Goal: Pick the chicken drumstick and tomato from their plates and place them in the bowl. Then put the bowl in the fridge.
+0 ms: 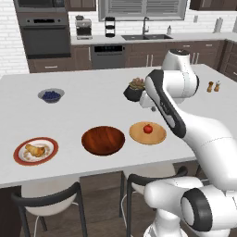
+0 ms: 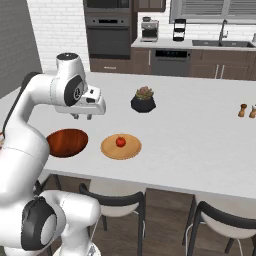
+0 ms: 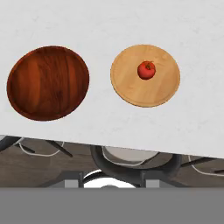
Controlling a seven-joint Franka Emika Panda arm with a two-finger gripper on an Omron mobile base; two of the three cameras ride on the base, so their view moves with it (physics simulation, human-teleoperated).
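Note:
The chicken drumstick lies on the white red-rimmed plate at the front left of the island. To its right sits the dark wooden bowl, with nothing in it. The tomato rests on the tan wooden plate. My gripper hovers above the counter just behind the bowl and the tan plate, pointing down, open and holding nothing. The fridge is out of view.
A black plant pot stands mid-island behind the tan plate. A grey bowl of blueberries is at the back left and two shakers at the right. Chairs are tucked under the near edge.

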